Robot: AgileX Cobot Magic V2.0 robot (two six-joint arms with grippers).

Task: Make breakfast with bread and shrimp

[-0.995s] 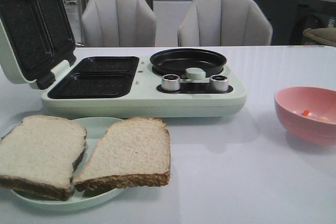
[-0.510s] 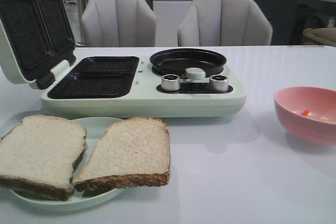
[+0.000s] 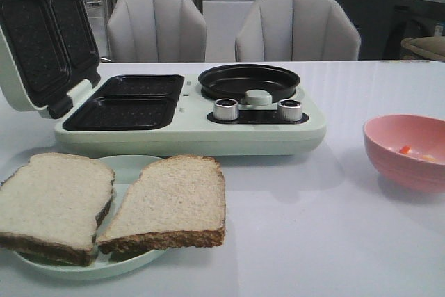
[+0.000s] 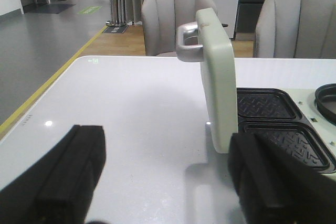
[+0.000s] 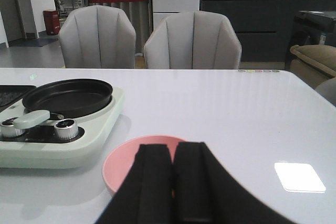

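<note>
The open breakfast maker [image 3: 188, 113] sits far left, its wells empty; the near-left plate [image 3: 128, 172], partly cut off, holds two slices of bread [image 3: 170, 203]. The pink bowl [image 3: 407, 151] at right holds shrimp [image 3: 406, 149], barely visible. The left gripper [image 4: 168, 182] is spread apart; the right gripper [image 5: 172, 182] is pressed together, hiding part of the bowl.

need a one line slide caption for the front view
Two bread slices on a plate before an open sandwich maker; pink bowl at right.

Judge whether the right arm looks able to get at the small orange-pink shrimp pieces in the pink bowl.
Probably yes. The right gripper hangs directly before the round pink bowl, fingers together, with nothing between them. The shrimp lie uncovered inside, so it must open first.
</note>
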